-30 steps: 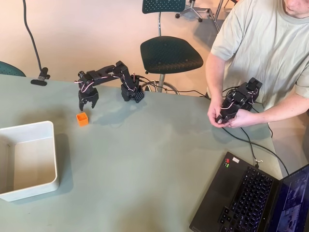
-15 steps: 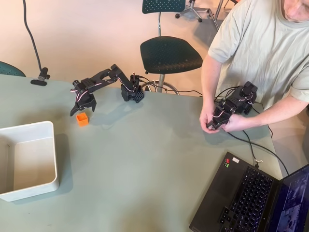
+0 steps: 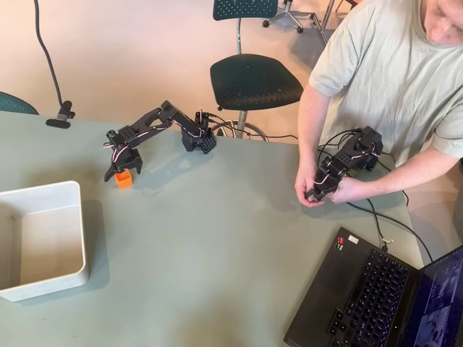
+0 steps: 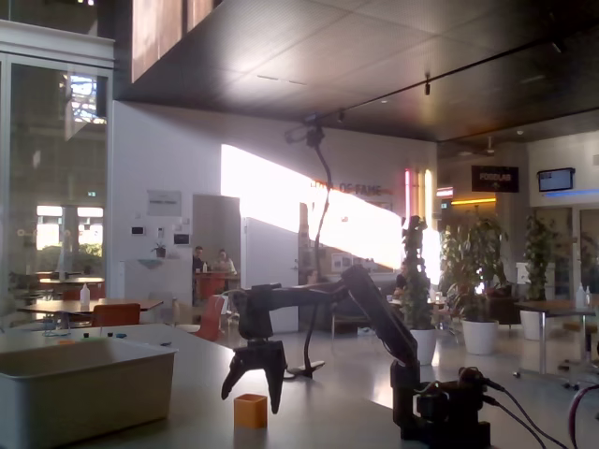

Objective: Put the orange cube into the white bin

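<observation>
My gripper [image 3: 119,171] hangs at the end of my outstretched arm [image 3: 155,121], pointing down at the table [image 3: 217,238], with its two fingers spread apart. The orange cube [image 3: 124,179] sits on the table directly beneath it, between the fingertips in the overhead view; in the fixed view my gripper [image 4: 253,393] straddles the orange cube [image 4: 250,411], one finger on each side, and I cannot tell whether either finger touches it. The cube rests upright on the tabletop, not lifted.

Taking the cube as my landmark: the white bin [image 3: 76,238] lies well apart from it, down and to the left in the overhead view, and in the fixed view the white bin [image 4: 84,388] stands to the cube's left, nearer the camera. My base [image 3: 198,139] sits up and to the right of the cube in the overhead view. A laptop [image 3: 362,296] lies far from the cube at the table's lower right corner.
</observation>
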You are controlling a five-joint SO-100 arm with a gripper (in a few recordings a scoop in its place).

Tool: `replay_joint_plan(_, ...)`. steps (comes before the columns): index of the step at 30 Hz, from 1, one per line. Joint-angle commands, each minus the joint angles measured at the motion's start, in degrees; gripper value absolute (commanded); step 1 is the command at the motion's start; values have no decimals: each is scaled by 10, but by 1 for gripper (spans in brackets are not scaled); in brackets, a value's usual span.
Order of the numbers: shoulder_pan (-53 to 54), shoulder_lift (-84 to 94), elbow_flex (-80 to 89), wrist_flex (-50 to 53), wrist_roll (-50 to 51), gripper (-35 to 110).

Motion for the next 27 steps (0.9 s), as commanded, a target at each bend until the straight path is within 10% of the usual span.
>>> replay_joint_plan(1, 4, -5, -18, -9, -4, 71)
replay_joint_plan(27, 34, -3, -18, -28, 2, 45)
